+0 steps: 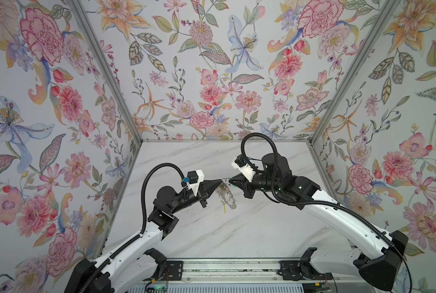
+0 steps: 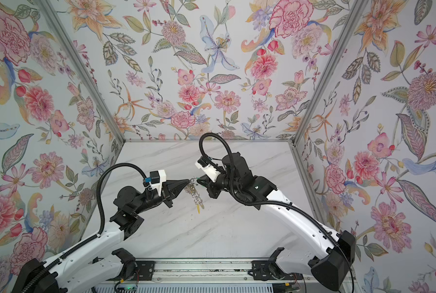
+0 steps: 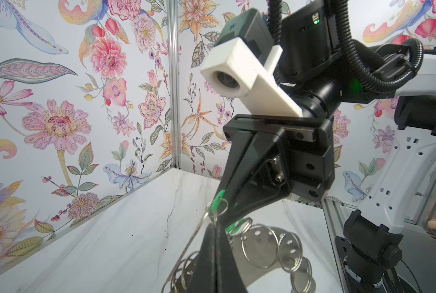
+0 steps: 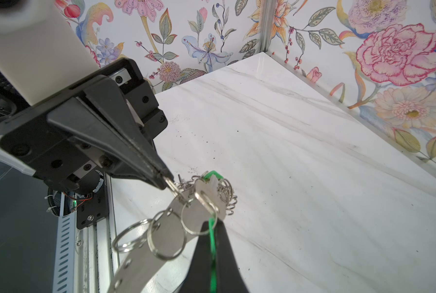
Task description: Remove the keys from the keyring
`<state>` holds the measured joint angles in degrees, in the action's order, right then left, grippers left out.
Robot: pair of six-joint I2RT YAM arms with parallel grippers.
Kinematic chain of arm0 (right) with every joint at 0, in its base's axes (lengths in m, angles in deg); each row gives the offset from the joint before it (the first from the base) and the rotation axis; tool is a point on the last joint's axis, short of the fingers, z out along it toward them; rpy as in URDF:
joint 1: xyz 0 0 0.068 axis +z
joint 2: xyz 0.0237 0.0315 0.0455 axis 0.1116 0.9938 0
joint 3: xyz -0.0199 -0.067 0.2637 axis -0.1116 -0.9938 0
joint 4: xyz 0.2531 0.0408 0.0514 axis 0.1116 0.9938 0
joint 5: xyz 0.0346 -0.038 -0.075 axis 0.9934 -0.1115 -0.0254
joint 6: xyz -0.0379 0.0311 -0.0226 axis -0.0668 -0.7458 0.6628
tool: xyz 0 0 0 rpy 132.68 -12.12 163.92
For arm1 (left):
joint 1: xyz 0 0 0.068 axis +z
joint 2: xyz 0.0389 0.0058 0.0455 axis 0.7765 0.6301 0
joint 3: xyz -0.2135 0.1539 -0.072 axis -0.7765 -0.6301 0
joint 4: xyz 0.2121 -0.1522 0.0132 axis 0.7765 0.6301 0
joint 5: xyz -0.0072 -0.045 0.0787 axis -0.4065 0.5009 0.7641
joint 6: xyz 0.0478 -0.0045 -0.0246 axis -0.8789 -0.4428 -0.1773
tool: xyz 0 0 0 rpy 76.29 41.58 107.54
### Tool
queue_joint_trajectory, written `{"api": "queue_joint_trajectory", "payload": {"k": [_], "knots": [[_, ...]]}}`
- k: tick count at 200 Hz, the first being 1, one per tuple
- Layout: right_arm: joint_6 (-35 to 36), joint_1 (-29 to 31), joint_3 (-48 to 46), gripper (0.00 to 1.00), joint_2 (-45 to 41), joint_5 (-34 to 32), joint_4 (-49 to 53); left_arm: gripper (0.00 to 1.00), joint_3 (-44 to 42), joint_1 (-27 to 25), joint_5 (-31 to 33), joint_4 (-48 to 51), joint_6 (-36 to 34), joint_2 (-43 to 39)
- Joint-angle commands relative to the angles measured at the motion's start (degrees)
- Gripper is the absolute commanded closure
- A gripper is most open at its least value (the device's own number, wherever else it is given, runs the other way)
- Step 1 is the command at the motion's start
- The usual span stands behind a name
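Both arms met tip to tip over the middle of the table (image 1: 237, 233); the left gripper (image 1: 221, 180) was closed tight, its fingers pinching a bit of silver metal at the top end of the keyring (image 1: 227, 196), though whether ring or key I could not tell; the right gripper (image 1: 231, 180) was closed just as tight on a green tag (image 4: 213, 243), which sat edge-on between its fingers, with a silver wire ring just past their tips; the keyring hung between the two, off the table, its grey plate drooping below them, wire rings (image 4: 149, 237) loose along its edge; a yellow tag (image 1: 225, 209) dangled at its low end.
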<state>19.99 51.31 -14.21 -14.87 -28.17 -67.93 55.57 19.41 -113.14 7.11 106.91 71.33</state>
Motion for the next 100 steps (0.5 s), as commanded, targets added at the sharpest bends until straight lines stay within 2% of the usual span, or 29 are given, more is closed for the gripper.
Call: {"api": "queue_joint_trajectory", "payload": {"k": [1,24,45,70,100], "knots": [[-1.1,-1.7,-0.6,1.0,-0.3,-5.0,0.1,1.0,-0.2,1.6,-1.3,-6.1,1.1,-2.2],[-0.5,-1.2,-0.5,1.0,0.0,-7.7,0.5,1.0,0.5,1.7,-1.7,-4.6,-0.3,-1.4],[-0.5,-1.3,-1.5,1.0,-0.7,-11.4,-1.1,1.0,0.5,1.0,-0.5,0.3,-5.7,-1.0],[-1.1,-1.7,-2.9,1.0,-0.4,-12.6,-3.9,1.0,0.2,-2.9,8.3,8.4,-15.8,-1.3],[-1.7,-0.8,-7.2,1.0,0.0,-14.8,-9.7,1.0,-4.2,-6.7,19.8,4.6,-22.2,-2.7]]}}
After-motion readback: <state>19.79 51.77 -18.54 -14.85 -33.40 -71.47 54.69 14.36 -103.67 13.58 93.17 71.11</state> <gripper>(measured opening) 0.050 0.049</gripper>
